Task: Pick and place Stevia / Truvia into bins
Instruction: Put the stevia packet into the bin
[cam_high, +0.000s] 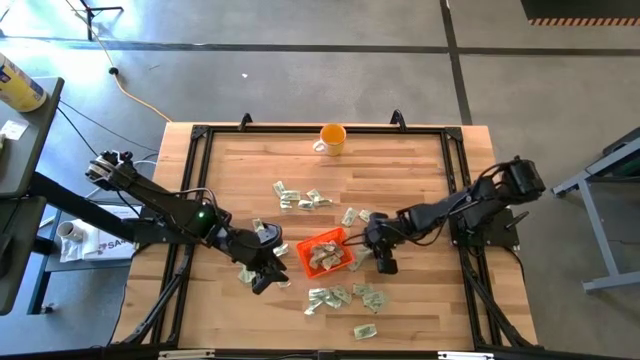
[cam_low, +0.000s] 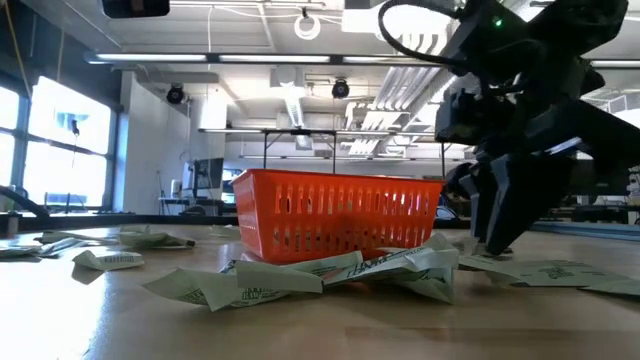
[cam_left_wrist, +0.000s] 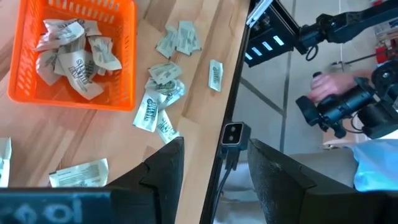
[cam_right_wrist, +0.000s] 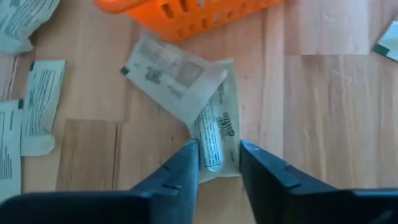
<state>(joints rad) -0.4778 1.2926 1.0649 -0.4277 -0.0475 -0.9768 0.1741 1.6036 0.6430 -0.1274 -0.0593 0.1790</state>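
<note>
The right claw (cam_right_wrist: 217, 163) is reaching down to the bench (cam_high: 420, 180) just beside the orange tray (cam_high: 324, 252), on its right side in the high view. Its two dark fingers (cam_right_wrist: 180, 168) are standing a narrow gap apart, and the end of one pale green sachet (cam_right_wrist: 217, 134) is lying between their tips; whether they are actually pinching it or only straddling it cannot be told. That sachet is lying flat on the wood, partly under a second sachet (cam_right_wrist: 171, 74) that is sitting close against the tray's wall.

The left claw (cam_left_wrist: 214, 165) is hovering on the opposite side of the tray, near the front-left part of the bench. Its fingers are partly open and are gripping nothing.

The tray is sitting near the middle of the bench and is holding a heap of crumpled sachets (cam_left_wrist: 74, 53). More sachets are lying loose around it: a cluster (cam_high: 300, 198) toward the back, another group (cam_high: 345, 297) toward the front edge, and a few (cam_high: 248, 272) by the left claw.

An orange mug (cam_high: 332, 138) is standing near the back edge of the bench, well apart from the tray.
</note>
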